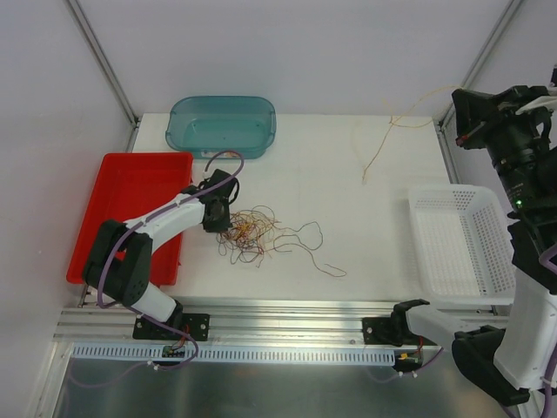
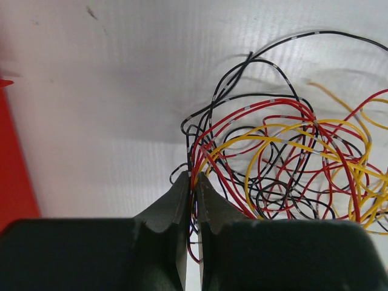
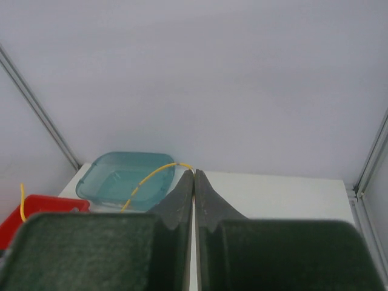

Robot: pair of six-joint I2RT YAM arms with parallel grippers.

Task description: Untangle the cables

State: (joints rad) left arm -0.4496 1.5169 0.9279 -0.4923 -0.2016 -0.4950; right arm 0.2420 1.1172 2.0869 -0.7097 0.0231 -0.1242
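Note:
The cables [image 1: 257,231] lie as a loose red, yellow and black tangle on the white table, with a dark strand trailing right. My left gripper [image 1: 221,226] sits at the tangle's left edge. In the left wrist view it [image 2: 194,179] is shut on a few red, black and yellow strands of the tangle [image 2: 291,163]. My right gripper [image 1: 459,100] is raised high at the back right, shut on one yellow-orange cable [image 1: 376,148] that hangs in the air. The right wrist view shows its closed tips [image 3: 194,173] pinching that cable [image 3: 148,180].
A teal bin [image 1: 222,124] stands at the back, also in the right wrist view [image 3: 121,176]. A red tray [image 1: 130,205] lies left of the left arm. A white basket [image 1: 457,244] stands at the right edge.

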